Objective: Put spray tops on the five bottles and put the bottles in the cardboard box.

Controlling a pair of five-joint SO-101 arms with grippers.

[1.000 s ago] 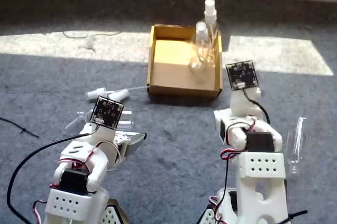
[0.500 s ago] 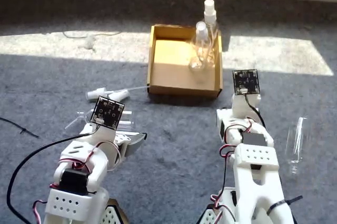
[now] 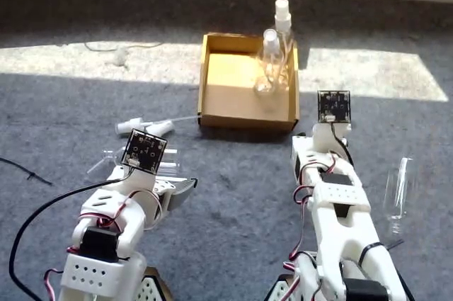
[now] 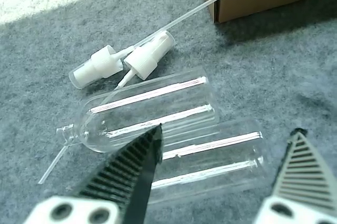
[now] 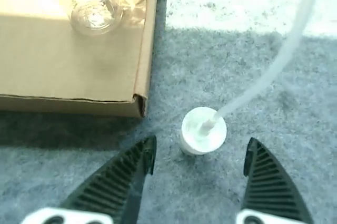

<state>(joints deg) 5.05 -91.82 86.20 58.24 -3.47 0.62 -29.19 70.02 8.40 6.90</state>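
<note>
- Left gripper: jaws released, above two uncapped bottles lying side by side on carpet.
- Right gripper: jaws released, over upright spray top, just beside cardboard box corner.
- Standing bottles: two, inside cardboard box.

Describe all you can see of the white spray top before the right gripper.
The spray top is a white round plastic cap with a thin translucent tube coming out of its middle. It rests on the grey carpet, close to the cardboard box corner but apart from it. It lies ahead of the right gripper, whose fingers are open and do not touch it.
</note>
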